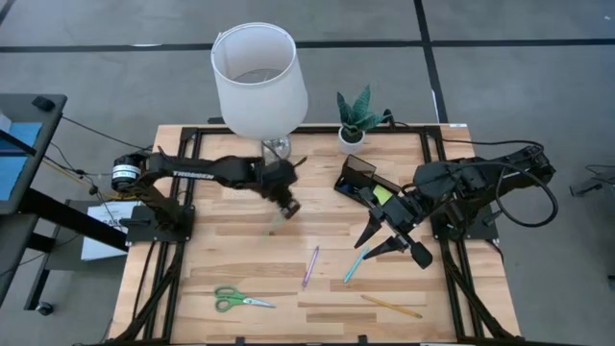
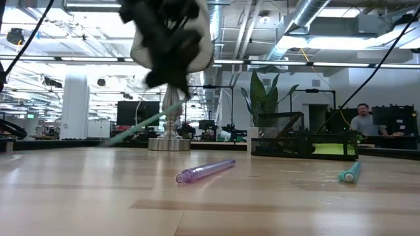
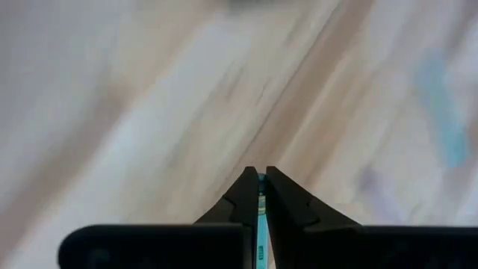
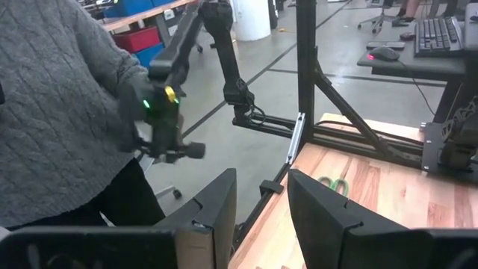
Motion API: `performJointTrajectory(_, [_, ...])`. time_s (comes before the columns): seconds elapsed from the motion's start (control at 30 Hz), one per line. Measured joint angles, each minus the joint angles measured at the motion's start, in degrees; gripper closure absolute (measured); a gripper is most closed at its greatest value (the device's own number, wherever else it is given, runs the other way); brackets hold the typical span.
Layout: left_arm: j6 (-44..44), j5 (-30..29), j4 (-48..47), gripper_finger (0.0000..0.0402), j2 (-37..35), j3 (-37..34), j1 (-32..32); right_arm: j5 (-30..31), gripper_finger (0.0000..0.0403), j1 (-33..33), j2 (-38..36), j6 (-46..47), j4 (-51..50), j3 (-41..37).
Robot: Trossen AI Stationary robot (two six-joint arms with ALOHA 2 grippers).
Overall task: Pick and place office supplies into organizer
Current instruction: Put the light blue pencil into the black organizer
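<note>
My left gripper [image 1: 286, 204] hangs above the table's middle, just in front of the lamp, shut on a slim teal-green pen [image 2: 141, 121]. Lying flat on the wood are a purple pen [image 1: 310, 266], a teal pen [image 1: 356, 264], a yellow pencil [image 1: 391, 307] and green-handled scissors [image 1: 240, 300]. The black organizer [image 1: 363, 181] stands at the far right with a lime pad [image 1: 382, 195] in it. My right gripper [image 1: 394, 245] hovers open in front of the organizer, touching nothing. My left gripper pinches the pen between its two shut fingers; a thin teal strip [image 3: 261, 205] shows between the fingertips. The fingers come slanting down from above. The pen slants down and away below the gripper, and its free end [image 2: 113, 139] appears clear of the table.
A white-shaded lamp [image 1: 258, 82] on a silver base [image 2: 169, 141] stands at the far middle, close behind my left gripper. A small potted plant [image 1: 356, 117] sits beside the organizer. A person in a grey sweater [image 4: 60, 112] stands beyond the table's edge.
</note>
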Motion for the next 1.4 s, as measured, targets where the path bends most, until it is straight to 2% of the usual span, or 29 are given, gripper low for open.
performJointTrajectory(0.13, [4.82,-4.61,9.40,0.0401,-0.02,7.26,0.29,-0.01,0.0289,0.04,0.00,0.02,0.00,0.00])
performJointTrajectory(0.3, [12.59,-9.05,28.45,0.0401,0.05,12.42,1.64,-0.02,0.0289,0.04,0.00,0.02,0.00,0.00])
performJointTrajectory(0.43, [17.94,-10.46,40.52,0.0401,0.49,13.09,3.01,-0.02,0.0289,0.04,0.00,0.02,0.00,0.00])
performJointTrajectory(0.53, [21.01,-12.60,44.36,0.0401,2.19,13.04,3.19,-0.01,0.0289,0.07,0.00,-0.01,0.06,0.00])
performJointTrajectory(0.7, [25.31,-14.63,56.67,0.0401,8.62,13.04,1.69,-0.04,0.0289,0.04,0.00,-0.07,2.11,0.02])
performJointTrajectory(0.87, [31.79,-22.66,67.89,0.0401,16.31,13.01,0.01,-0.03,0.0289,0.46,0.00,-0.04,2.43,0.04])
performJointTrajectory(0.93, [32.46,-24.97,69.37,0.0401,18.17,13.01,-0.03,-0.04,0.0289,1.04,0.00,-0.04,2.61,0.04])
performJointTrajectory(1.13, [28.84,-25.27,69.34,0.0401,22.16,13.01,0.79,-0.06,0.0289,3.11,0.00,-0.04,2.43,0.04])
performJointTrajectory(1.4, [28.75,-25.17,62.83,0.0379,23.15,12.94,1.69,-0.04,0.0289,3.61,0.00,-0.04,1.63,0.04])
